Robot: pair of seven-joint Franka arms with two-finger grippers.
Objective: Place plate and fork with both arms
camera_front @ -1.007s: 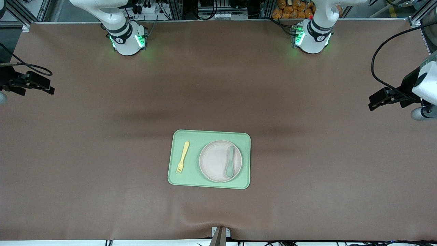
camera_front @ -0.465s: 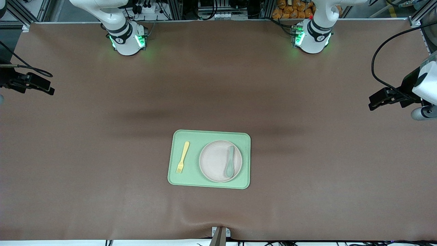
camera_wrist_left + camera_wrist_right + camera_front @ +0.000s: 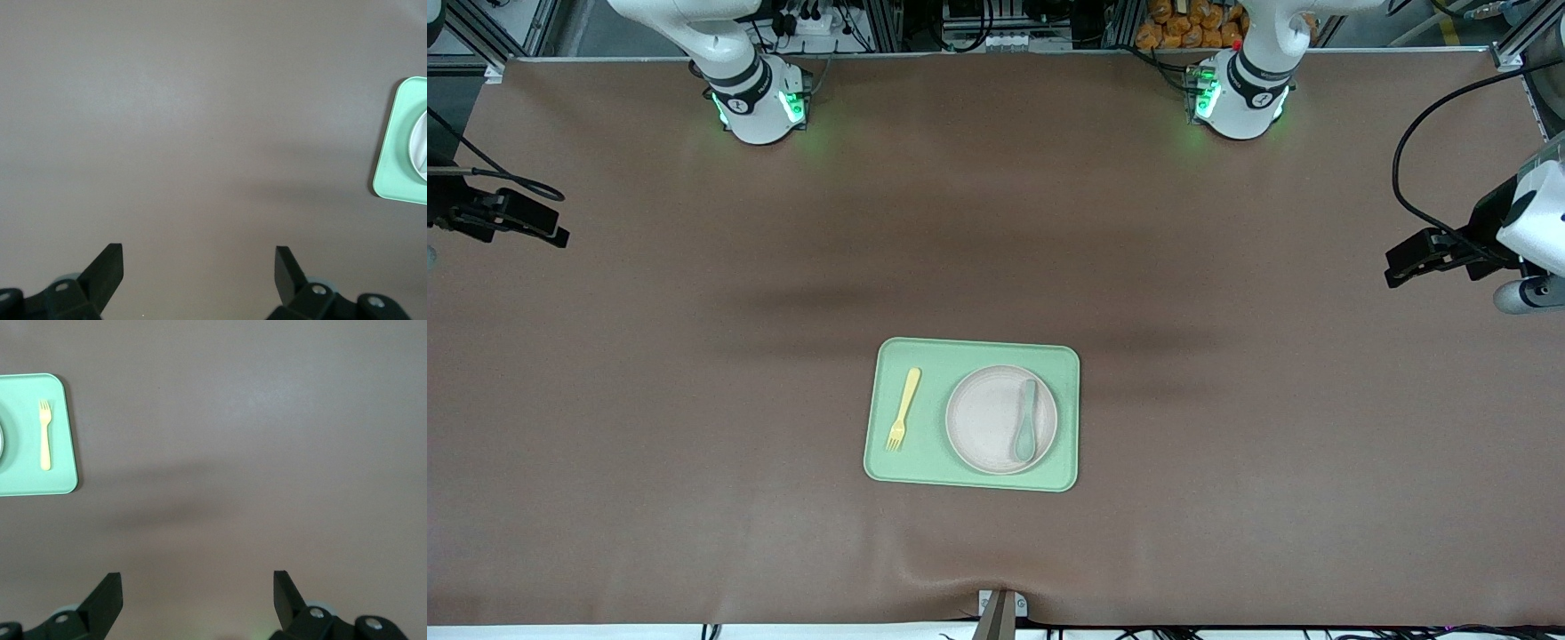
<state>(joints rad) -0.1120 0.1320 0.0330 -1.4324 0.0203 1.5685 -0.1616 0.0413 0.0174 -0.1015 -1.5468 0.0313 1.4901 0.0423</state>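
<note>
The pale beige-pink plate [image 3: 987, 418] lies on the light green tray [image 3: 971, 356], with a grey-green spoon [image 3: 1024, 425] resting in it. The pale yellow fork [image 3: 903, 409] lies on the tray beside the plate, toward the right arm's end. My left gripper [image 3: 1394, 269] is open and empty over the bare table at the left arm's end; its wrist view [image 3: 199, 263] shows the tray's edge [image 3: 393, 160] and a sliver of plate [image 3: 420, 147]. My right gripper [image 3: 559, 235] is open and empty over the right arm's end; its wrist view [image 3: 197, 587] shows the fork [image 3: 45, 435].
The brown table mat [image 3: 1227, 427] surrounds the tray on all sides. The two arm bases [image 3: 760, 102] stand along the table's edge farthest from the front camera. A small metal bracket [image 3: 1000, 609] sits at the table's nearest edge.
My right gripper has not moved. My left gripper has barely shifted. The tray, plate, fork and spoon have not moved.
</note>
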